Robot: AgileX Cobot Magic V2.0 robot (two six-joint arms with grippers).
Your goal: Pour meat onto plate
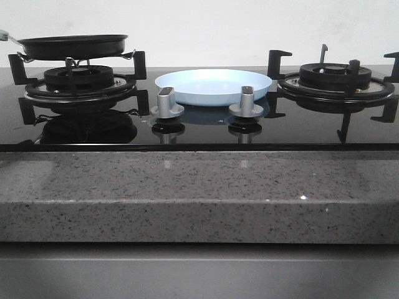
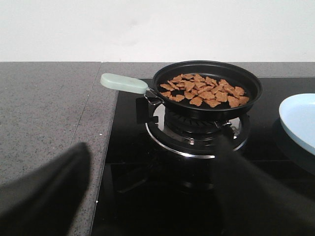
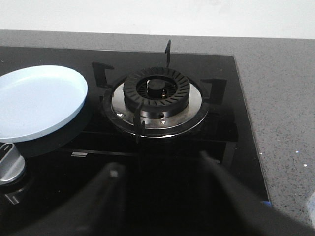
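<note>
Looking forward over the hob, the plate [image 1: 213, 86] lies bare between the two burners, just behind the two silver knobs [image 1: 167, 103]. The black frying pan [image 1: 73, 45] stands on the left burner [image 1: 78, 80], well apart from the plate on its left side; its rim hides whatever is inside from this angle. Neither arm shows in this view.

From the left wrist, the meat [image 2: 203, 90] is spread as a loose layer of small flat brown pieces across the floor of the pan. The pale green handle [image 2: 124, 83] sticks out from the pan on the side away from the plate, over the edge of the grey counter [image 2: 44, 103]. The left gripper [image 2: 162, 196] is blurred and dark but its fingers stand wide apart, holding nothing, short of the pan.

From the right wrist, the right burner [image 3: 156, 91] is bare and the plate lies just beside it. The right gripper [image 3: 160, 196] likewise has its fingers spread, empty.

The pieces look dry, light and stiff, so they should slide freely and all at once when tipped. The handle is the only sensible hold; it is smooth and rounded, so the pan, hanging off one end, may twist in the grasp.
</note>
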